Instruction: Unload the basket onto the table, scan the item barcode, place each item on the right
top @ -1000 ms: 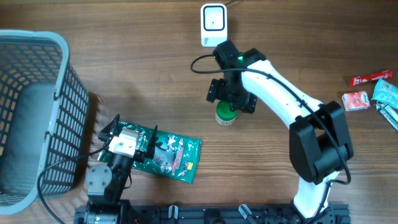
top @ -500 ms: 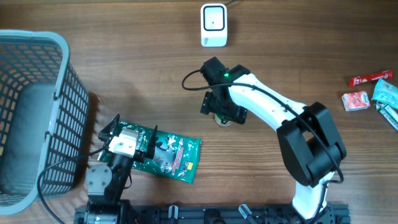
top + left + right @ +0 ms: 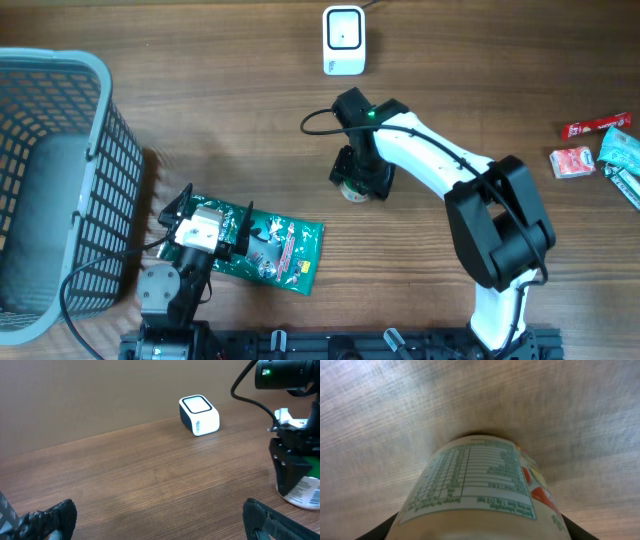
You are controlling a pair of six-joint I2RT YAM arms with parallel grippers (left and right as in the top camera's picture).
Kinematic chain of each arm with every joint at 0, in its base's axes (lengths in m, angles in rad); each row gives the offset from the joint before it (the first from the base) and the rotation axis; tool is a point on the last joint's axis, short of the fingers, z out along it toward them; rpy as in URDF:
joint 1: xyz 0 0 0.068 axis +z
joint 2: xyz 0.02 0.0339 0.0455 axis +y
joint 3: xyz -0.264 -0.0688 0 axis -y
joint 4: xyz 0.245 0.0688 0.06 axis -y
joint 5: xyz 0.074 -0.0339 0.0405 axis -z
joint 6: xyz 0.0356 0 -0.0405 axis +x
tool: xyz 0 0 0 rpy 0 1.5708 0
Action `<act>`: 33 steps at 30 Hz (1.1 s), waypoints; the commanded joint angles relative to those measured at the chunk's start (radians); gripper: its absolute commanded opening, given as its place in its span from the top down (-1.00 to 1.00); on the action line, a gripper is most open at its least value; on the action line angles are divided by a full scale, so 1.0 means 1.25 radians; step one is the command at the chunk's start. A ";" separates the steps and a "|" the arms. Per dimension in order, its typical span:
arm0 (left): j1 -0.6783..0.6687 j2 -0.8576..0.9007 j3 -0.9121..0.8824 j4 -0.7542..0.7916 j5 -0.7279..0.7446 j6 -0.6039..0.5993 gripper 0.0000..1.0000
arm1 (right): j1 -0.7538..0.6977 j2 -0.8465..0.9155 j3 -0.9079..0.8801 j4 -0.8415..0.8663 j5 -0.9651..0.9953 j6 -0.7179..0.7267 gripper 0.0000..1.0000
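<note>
My left gripper (image 3: 205, 226) hangs wide and empty above the green packet (image 3: 288, 252). My right gripper (image 3: 359, 180) straddles the upright labelled bottle (image 3: 477, 485) mid-table; I cannot tell whether it grips. An off-centre bite could tip it, hiding the barcode from the white scanner (image 3: 343, 40) beyond

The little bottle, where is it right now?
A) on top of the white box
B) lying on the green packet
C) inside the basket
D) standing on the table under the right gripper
D: the bottle stands on the table with the right gripper down around it, away from the basket, white box and green packet.
</note>
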State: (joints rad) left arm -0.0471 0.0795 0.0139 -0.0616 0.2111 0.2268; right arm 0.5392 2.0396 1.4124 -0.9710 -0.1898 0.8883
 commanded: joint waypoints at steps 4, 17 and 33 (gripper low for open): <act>-0.003 -0.006 -0.003 -0.003 0.010 -0.005 -1.00 | -0.073 0.035 0.094 -0.209 -0.212 -0.200 -0.28; -0.003 -0.006 -0.003 -0.003 0.010 -0.005 -1.00 | -0.128 0.032 0.097 -0.513 -0.468 -0.522 -0.29; -0.003 -0.006 -0.003 -0.002 0.010 -0.005 -1.00 | -0.122 0.032 0.388 -0.103 0.159 -0.285 -0.12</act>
State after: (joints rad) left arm -0.0471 0.0795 0.0139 -0.0612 0.2111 0.2268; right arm 0.3809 2.0777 1.8679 -1.2297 -0.2840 0.4576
